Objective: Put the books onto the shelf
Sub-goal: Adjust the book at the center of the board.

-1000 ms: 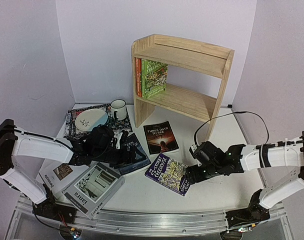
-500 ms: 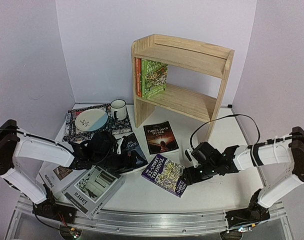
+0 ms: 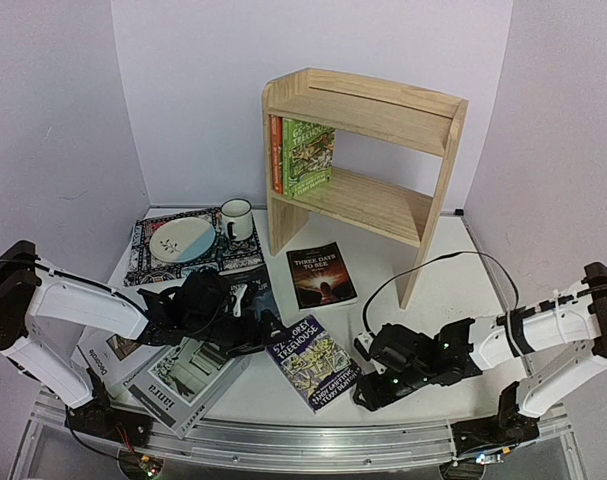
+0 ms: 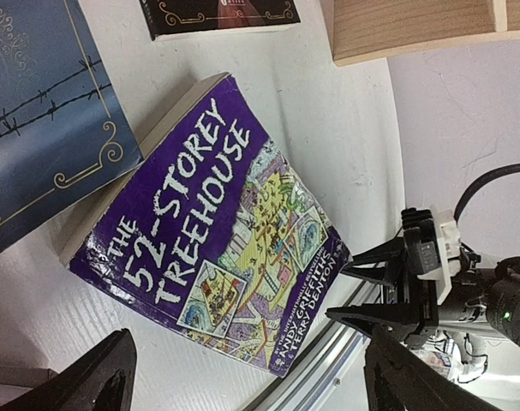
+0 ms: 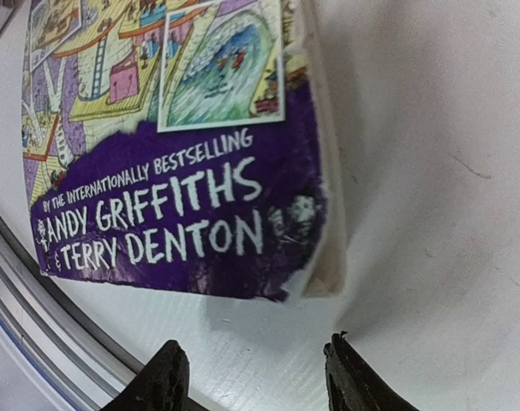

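Note:
The purple 52-Storey Treehouse book (image 3: 313, 362) (image 4: 208, 223) (image 5: 174, 145) lies flat near the table's front edge, its near corner curled up a little. My right gripper (image 3: 366, 385) (image 5: 255, 377) (image 4: 362, 291) sits low just short of that corner, open, with nothing between its fingers. My left gripper (image 3: 255, 322) (image 4: 251, 385) hovers wide open over the book's left end. The dark blue book (image 4: 37, 111) lies mostly under my left arm. The black book (image 3: 321, 275) lies before the shelf (image 3: 363, 120). The grey book (image 3: 188, 375) and the white one (image 3: 108, 350) lie near left. Two Treehouse books (image 3: 305, 155) stand on the shelf.
A patterned placemat with a plate (image 3: 181, 240) and a mug (image 3: 235, 218) lies at the back left. An aluminium rail (image 3: 283, 440) (image 5: 37, 317) runs along the table's front edge, close to the purple book. The shelf's right side panel (image 3: 423, 250) stands behind my right arm.
The purple book has slid left toward the front edge and turned. My right gripper has followed it toward the near edge, its jaws narrowing. My left arm has shifted slightly.

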You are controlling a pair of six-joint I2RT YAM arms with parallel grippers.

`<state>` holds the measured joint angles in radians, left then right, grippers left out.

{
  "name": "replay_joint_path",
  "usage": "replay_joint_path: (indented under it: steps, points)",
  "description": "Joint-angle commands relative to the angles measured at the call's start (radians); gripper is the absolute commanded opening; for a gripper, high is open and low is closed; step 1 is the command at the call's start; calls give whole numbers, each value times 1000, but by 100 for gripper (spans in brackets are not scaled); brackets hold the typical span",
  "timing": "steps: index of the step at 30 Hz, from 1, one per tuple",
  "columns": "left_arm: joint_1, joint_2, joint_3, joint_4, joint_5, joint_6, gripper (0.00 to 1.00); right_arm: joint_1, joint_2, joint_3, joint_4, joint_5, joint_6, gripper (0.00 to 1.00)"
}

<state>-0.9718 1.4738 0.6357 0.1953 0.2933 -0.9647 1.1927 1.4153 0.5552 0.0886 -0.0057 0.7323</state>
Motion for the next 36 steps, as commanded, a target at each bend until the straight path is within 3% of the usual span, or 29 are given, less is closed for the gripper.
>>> replay_joint_path:
  steps: [1,8,13,19,22,26,36]
  points:
    - [-2,-17,-8,35,15,-17,93,-2,-25,33,-88,91,-3,56]
    - [-3,-73,-58,33,19,-65,94,-55,66,93,-52,3,-44,56]
    - [-2,-79,-90,33,39,-111,93,-93,83,106,-13,-77,-53,46]
    - [-2,-94,-99,35,39,-128,94,-120,58,94,0,-89,-37,47]
    - [-4,-86,-99,35,42,-139,94,-159,9,76,-10,-84,-34,55]
    - [-5,-80,-93,39,28,-141,93,-187,-46,68,-48,-61,-51,74]
    - [-7,-41,-43,46,31,-146,93,-251,-6,181,-150,-30,-132,81]
